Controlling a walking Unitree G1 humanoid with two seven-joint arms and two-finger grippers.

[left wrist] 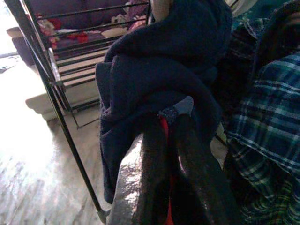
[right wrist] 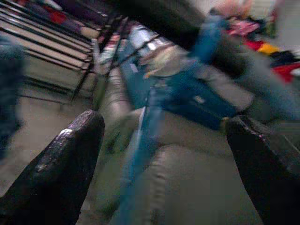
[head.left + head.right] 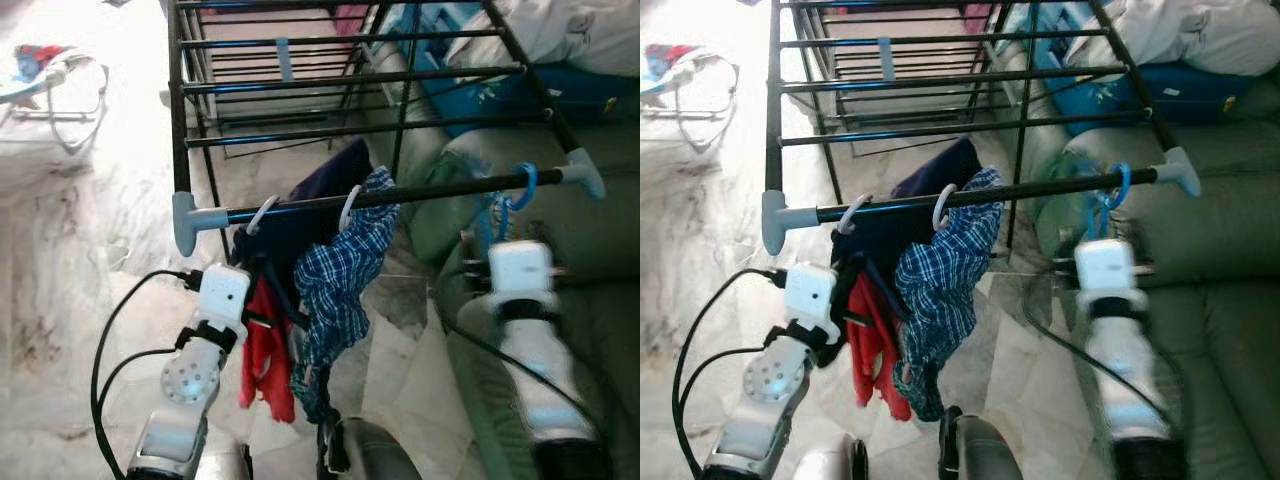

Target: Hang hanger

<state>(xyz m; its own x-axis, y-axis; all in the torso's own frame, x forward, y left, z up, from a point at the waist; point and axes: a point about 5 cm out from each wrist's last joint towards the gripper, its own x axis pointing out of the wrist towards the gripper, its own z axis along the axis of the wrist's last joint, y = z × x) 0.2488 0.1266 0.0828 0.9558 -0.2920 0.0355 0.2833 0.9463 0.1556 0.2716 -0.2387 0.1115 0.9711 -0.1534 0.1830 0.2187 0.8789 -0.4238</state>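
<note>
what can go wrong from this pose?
1. The right gripper is open just below the blue hanger, whose hook sits near the grey end cap of the front rail. A bump while pulling away might swing it or slide it towards that end.
2. The left gripper looks shut on red cloth under the navy garment. Pulling there may drag the garment, or its white hanger hook, off the rail.
</note>
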